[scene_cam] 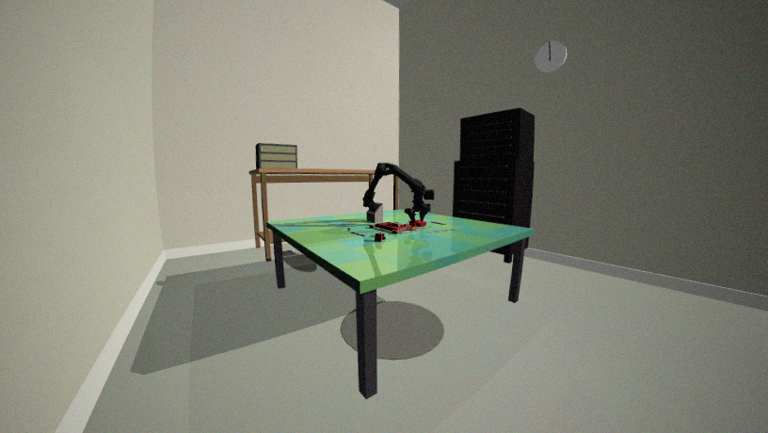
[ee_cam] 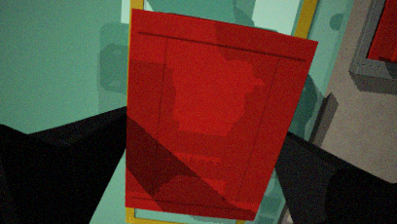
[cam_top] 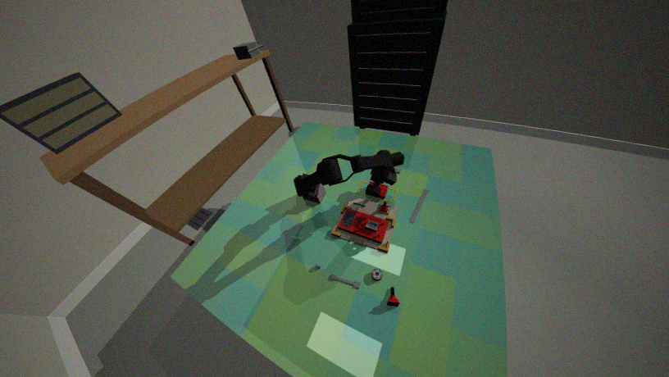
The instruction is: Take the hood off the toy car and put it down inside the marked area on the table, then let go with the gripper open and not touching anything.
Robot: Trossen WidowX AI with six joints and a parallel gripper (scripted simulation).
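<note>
The red hood [cam_top: 382,188] [scene_cam: 421,223] [ee_cam: 214,97] is a flat red panel, held level in the black gripper [cam_top: 377,188] [scene_cam: 417,220] [ee_cam: 206,129]. The fingers are shut on its two long sides. The hood is low over the marked area, a yellow outline [cam_top: 395,195] [ee_cam: 306,19] on the table; whether it touches the table I cannot tell. In the wrist view the hood covers most of the outline, with yellow strips showing at its top and bottom ends. The red toy car [cam_top: 378,233] [scene_cam: 391,227] is beside the area, its front bay uncovered.
A small red part [cam_top: 384,207] stands up at the car's near end. A grey bar [cam_top: 418,206] lies right of the car. A wrench [cam_top: 344,281], a grey ring [cam_top: 376,269] and a red-and-black piece [cam_top: 393,299] lie beyond the car's other end.
</note>
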